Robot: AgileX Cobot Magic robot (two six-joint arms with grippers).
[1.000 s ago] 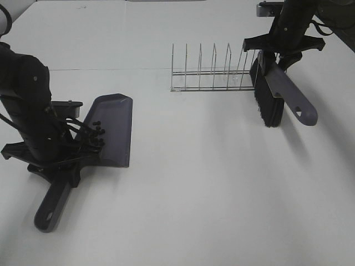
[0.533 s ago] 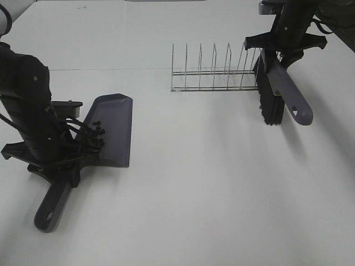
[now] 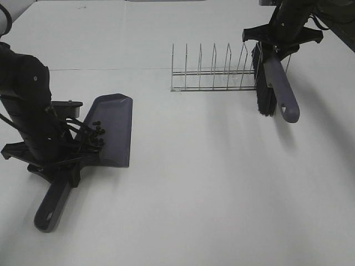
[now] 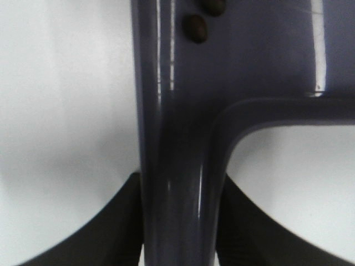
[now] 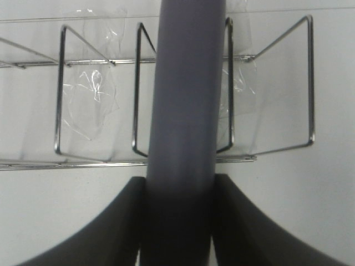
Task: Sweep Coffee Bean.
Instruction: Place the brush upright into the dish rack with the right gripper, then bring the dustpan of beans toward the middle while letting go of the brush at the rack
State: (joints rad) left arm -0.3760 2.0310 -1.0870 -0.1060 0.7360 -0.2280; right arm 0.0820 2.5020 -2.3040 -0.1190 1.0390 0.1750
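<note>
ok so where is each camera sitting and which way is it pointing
Exterior high: mounted high, looking down on the table; both arms show, left gripper holding the dustpan, right gripper holding the brush.
Left wrist: looks past its dark fingers along the dustpan handle to two coffee beans.
Right wrist: looks past its fingers along the brush handle at the wire rack.
Shared: the high view shows the same dustpan, beans, brush and rack.

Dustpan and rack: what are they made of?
Dustpan: likely moulded plastic with a glossy grey-purple finish. The left wrist view shows streaky highlights and rounded, one-piece edges.
Rack: thin metal wire with a bright finish, probably chromed or polished steel. It glints, and its bent loops join straight rails.
</note>
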